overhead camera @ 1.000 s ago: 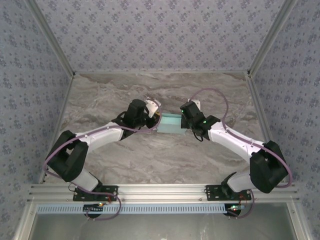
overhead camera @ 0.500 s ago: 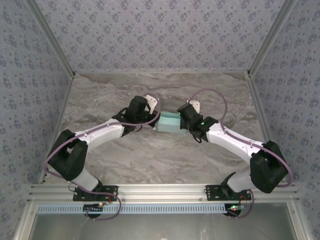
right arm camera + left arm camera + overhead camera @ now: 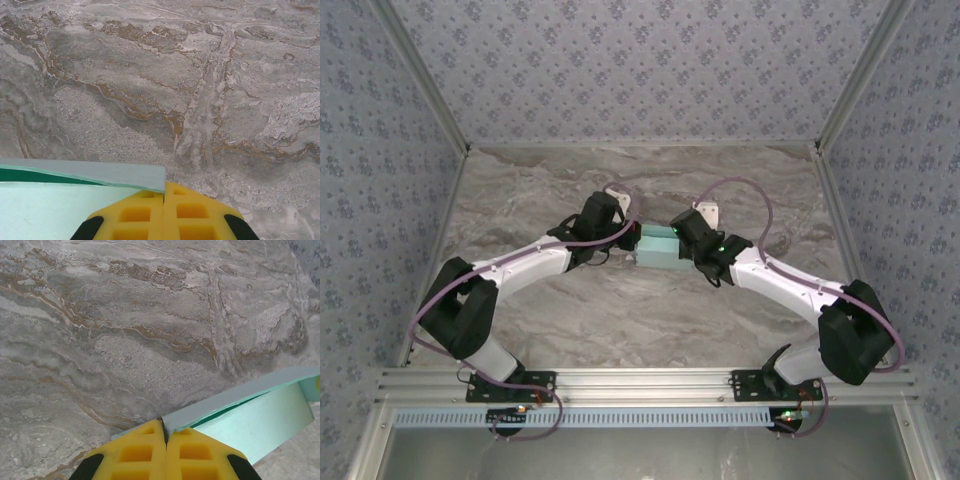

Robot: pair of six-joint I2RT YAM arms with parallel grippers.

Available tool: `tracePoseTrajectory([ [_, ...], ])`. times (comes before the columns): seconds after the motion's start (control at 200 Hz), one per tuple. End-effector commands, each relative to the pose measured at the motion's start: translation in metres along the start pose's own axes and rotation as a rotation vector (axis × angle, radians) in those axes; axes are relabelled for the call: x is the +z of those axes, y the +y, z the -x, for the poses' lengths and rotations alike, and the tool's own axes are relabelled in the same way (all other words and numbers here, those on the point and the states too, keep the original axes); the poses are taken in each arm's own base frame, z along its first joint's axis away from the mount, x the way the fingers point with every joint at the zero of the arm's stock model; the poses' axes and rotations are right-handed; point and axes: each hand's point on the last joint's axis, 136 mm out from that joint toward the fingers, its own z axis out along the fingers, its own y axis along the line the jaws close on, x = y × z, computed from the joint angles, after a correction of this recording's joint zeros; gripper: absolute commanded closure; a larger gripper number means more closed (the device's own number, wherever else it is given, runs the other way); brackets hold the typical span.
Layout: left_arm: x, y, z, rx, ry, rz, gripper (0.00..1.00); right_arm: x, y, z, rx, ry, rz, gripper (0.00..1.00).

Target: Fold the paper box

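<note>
Left pincer [image 3: 165, 431] is clamped tight, its two yellow fingers [image 3: 132, 455] pressed flat together with a thin edge of the paper box [image 3: 260, 422] caught in the seam between them. From that wrist the box runs off to the right of the grip. A grey-blue strip of card lies along its top and a pale mint panel sits below, with a dark green sliver of shadow where the two stand slightly apart.

Over to the right pincer [image 3: 164, 192], and it's the same story: it is closed hard, and the corner of the box's upper strip [image 3: 85, 175] is nipped right at the fingertips. Here the pale panel spreads away to the left of the grip, and the same dark sliver shows under the strip.

From above, the paper box [image 3: 658, 250] reads as a small light-blue block stretched between the two grips. The left pincer [image 3: 630, 238] is on its left end and the right pincer [image 3: 678, 240] on its right end. Both arms arch outward from the box and down to their bases. Grey-brown marbled bench [image 3: 620, 310] surrounds the box on every side. Whether the box rests on the bench or hangs just above it, I can't tell.
</note>
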Motion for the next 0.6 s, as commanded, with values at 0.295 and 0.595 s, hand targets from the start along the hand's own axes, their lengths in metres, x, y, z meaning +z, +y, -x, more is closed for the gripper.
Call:
tracePoseTrajectory([
  [0.295,-0.001,-0.023,0.007,-0.135,-0.059,-0.073,0.99,0.001,0.007,-0.005,0.025,0.020,0.000,0.99],
  [0.595,0.006,-0.018,-0.010,-0.177,-0.041,-0.031,0.99,0.002,0.007,-0.010,0.026,0.025,-0.005,0.99],
])
